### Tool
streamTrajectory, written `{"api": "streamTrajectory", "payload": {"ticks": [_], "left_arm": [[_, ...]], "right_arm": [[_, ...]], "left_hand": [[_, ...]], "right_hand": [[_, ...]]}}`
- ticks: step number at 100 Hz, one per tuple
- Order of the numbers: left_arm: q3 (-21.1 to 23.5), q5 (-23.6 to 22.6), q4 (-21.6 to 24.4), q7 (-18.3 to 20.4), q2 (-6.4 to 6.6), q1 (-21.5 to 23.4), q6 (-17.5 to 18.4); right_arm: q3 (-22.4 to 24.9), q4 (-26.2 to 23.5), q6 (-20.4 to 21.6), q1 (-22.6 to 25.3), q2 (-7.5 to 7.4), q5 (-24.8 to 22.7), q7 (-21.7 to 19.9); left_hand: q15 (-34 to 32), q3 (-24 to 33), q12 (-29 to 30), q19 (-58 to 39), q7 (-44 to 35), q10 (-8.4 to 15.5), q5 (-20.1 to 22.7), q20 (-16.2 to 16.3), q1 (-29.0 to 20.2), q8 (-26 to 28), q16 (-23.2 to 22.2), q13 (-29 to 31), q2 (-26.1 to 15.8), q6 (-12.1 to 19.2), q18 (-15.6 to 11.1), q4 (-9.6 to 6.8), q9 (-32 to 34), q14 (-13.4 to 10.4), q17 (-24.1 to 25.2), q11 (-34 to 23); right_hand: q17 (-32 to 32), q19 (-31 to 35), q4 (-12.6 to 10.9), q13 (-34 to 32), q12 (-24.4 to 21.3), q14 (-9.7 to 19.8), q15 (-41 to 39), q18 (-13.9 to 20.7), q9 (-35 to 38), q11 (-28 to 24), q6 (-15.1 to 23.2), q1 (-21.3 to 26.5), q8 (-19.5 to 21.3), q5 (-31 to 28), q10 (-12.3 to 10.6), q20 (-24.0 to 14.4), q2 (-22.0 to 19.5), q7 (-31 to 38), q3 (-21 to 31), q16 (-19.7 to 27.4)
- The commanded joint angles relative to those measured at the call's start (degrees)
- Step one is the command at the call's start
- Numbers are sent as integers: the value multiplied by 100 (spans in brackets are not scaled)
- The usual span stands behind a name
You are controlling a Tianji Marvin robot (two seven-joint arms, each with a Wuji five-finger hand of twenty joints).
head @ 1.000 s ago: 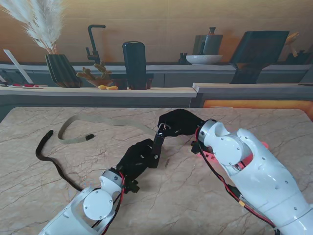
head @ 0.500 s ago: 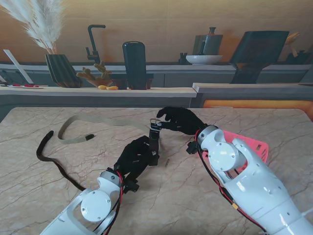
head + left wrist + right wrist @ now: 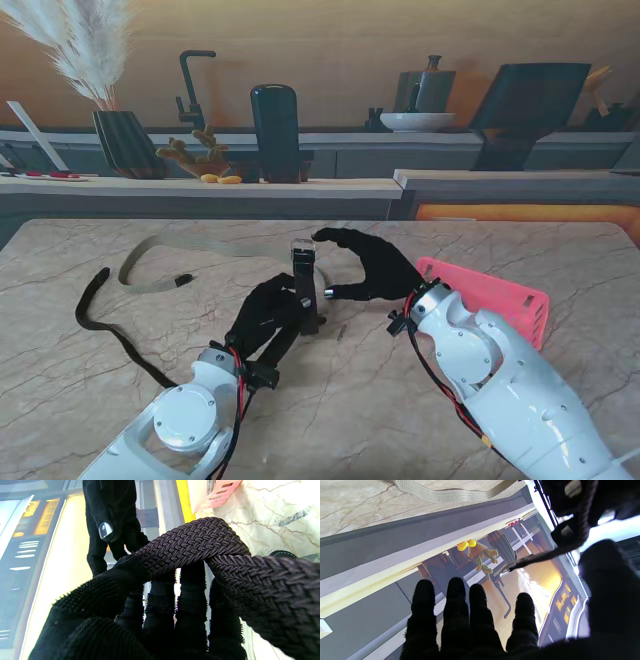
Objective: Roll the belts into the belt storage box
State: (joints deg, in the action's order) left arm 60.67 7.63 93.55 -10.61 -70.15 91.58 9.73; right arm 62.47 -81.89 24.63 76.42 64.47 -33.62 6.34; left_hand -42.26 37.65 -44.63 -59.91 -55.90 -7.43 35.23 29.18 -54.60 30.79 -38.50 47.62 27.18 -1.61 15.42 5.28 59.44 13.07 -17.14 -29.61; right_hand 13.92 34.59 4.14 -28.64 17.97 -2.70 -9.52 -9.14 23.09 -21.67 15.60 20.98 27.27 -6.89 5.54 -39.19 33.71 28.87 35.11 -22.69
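Note:
My left hand is shut on a black braided belt, holding its buckle end upright above the table. In the left wrist view the woven belt bends over my fingers. The belt's tail trails across the table on the left. My right hand is open just right of the buckle, fingers spread, with the index tip close to it. The right wrist view shows those fingers empty, with the black belt beside the thumb. A pink storage box lies behind my right wrist.
A beige belt lies in a loop on the marble table, farther from me on the left; it is also in the right wrist view. Beyond the table's far edge runs a counter with a vase, a tap and a dark canister.
My right arm drew back toward me, uncovering the pink box, and its fingers spread away from the buckle. My left hand rose slightly and kept the buckle end upright.

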Motion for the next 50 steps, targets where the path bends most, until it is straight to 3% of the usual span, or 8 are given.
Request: {"api": "streamTrajectory", "payload": {"ticks": [1,7,20,22,26,38,46,50], "left_arm": [[-8,1,71,-14,-52,62,-37],[-15,-4,66,-12,-50,56,-42],[-40,90,71,41,-51,53,-86],[-44,103,70,40,-53,51,-95],[-49,135,71,45,-56,48,-117],[-56,260,101,57,-67,62,-168],[-51,341,137,58,-73,87,-190],[-48,371,158,43,-79,102,-200]], "right_arm": [[-148,126,183,0,7,-88,83],[-248,192,267,-41,-1,-284,182],[-475,334,364,-164,-6,-675,458],[-507,349,371,-180,-3,-678,471],[-563,372,384,-209,1,-669,467],[-719,451,356,-295,16,-632,458],[-821,552,344,-354,34,-666,549],[-854,592,356,-369,32,-701,573]], "left_hand": [[35,-53,8,-34,-13,35,97,36,-233,-30,24,14,-240,173,70,114,126,-30,29,-71],[46,-49,15,-33,-15,49,99,38,-228,-22,30,5,-234,204,67,106,127,-41,45,-64],[70,-48,4,-25,-4,57,79,41,-215,-5,42,-26,-250,263,53,102,106,-51,80,-63],[70,-51,2,-28,-6,65,81,42,-205,2,43,-21,-246,270,44,105,104,-58,78,-64],[73,-46,-3,-29,-4,59,75,43,-210,9,46,-26,-251,275,43,103,102,-50,80,-66],[68,-46,-6,-36,12,56,73,51,-211,21,50,-28,-259,269,45,106,94,-43,85,-67],[73,-57,-3,-36,25,57,67,52,-208,21,55,-40,-269,277,42,110,88,-46,90,-63],[77,-63,0,-35,34,57,58,52,-210,20,58,-47,-277,282,37,111,79,-49,93,-59]], "right_hand": [[-151,-282,48,290,-156,108,188,216,-257,163,-137,-372,-90,208,-62,166,167,-186,-4,196],[-236,-447,68,461,-268,55,249,211,-453,248,-201,-481,-162,244,36,285,159,-325,52,296],[-325,-517,91,731,-531,-413,178,10,-979,179,-200,-798,-529,141,327,448,174,-1889,296,434],[-345,-460,131,738,-640,-442,164,-27,-1009,129,-189,-791,130,-32,343,506,166,-2644,283,487],[-347,-444,125,726,-664,-525,141,-75,-1027,113,-160,-780,356,-87,360,525,171,-2886,287,491],[-283,-373,95,594,-595,-522,38,-135,-917,66,-120,-665,702,-93,406,500,190,-2633,259,440],[-205,-270,75,383,-519,-371,-31,-147,-649,-31,-129,-407,1133,28,192,462,189,-1635,82,363],[-174,-241,58,311,-485,-288,-42,-132,-555,-47,-98,-367,718,100,53,469,187,-979,45,325]]}}
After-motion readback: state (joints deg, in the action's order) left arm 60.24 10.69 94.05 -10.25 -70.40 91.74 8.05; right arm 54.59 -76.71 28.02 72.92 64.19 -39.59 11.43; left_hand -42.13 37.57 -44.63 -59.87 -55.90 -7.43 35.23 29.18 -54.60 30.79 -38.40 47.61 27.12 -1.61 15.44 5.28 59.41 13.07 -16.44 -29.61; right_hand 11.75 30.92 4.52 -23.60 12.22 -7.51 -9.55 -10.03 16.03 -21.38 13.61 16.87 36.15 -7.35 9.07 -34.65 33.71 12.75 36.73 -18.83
